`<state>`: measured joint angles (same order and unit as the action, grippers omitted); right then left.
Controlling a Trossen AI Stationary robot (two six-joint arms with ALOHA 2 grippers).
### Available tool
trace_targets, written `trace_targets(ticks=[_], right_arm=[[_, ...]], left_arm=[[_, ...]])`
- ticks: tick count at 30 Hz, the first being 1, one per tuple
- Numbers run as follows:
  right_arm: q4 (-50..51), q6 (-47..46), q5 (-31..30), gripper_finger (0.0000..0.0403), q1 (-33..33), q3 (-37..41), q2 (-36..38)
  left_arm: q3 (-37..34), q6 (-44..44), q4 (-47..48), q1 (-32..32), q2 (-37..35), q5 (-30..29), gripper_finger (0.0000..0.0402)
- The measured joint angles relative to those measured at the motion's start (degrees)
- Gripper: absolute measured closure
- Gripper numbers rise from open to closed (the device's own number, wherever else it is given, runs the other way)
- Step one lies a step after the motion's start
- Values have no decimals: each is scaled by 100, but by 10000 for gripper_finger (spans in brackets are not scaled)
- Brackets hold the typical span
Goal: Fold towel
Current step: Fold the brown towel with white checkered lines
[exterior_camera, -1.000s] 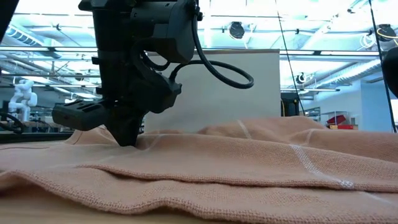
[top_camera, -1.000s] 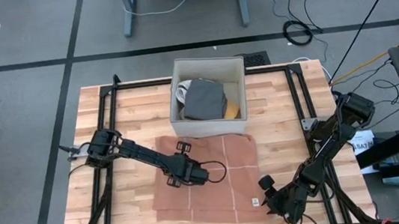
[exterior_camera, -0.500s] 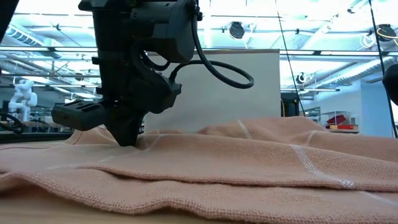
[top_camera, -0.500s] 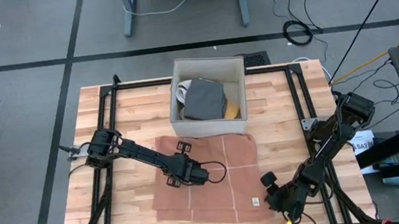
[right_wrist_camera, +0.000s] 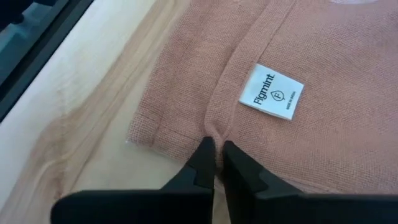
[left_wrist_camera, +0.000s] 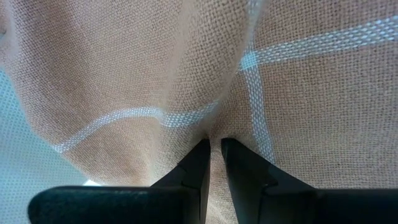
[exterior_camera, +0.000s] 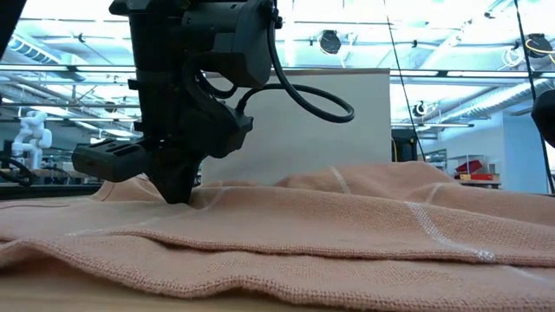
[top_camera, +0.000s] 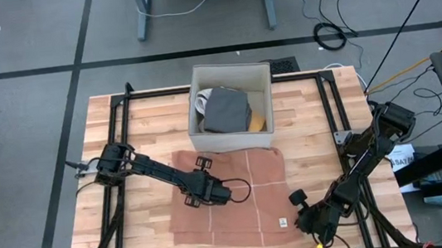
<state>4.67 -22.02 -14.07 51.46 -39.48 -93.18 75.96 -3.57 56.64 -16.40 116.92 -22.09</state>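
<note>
- Towel (top_camera: 229,198) lies spread on the wooden table (top_camera: 304,123), in front of the white bin (top_camera: 231,98) — both grippers now pinch it.
- Right gripper (right_wrist_camera: 214,152) is clenched on the near hem, beside a label (right_wrist_camera: 272,91) reading "Figmint".
- Left gripper (left_wrist_camera: 213,146) grasps a bunched ridge mid-cloth.
- Next, I judge — lift both together and carry the fold over.

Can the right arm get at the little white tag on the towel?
Probably yes. The tag lies bare on the towel, right beside the right pincer, which is shut on the towel's edge. Nothing covers it.
</note>
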Motion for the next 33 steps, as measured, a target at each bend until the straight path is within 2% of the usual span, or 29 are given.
trace_targets(ticks=[12,22,26,33], right_arm=[[50,-111,88,382,0,-44,566],[-15,-197,86,399,7,-46,587],[-13,-219,86,399,7,-48,587],[-8,-240,69,399,7,-48,587]], left_arm=[[0,4,10,0,2,2,342],[15,28,46,-9,-59,28,342],[201,210,11,-66,-352,119,342],[365,1277,-37,-257,-981,1113,342]])
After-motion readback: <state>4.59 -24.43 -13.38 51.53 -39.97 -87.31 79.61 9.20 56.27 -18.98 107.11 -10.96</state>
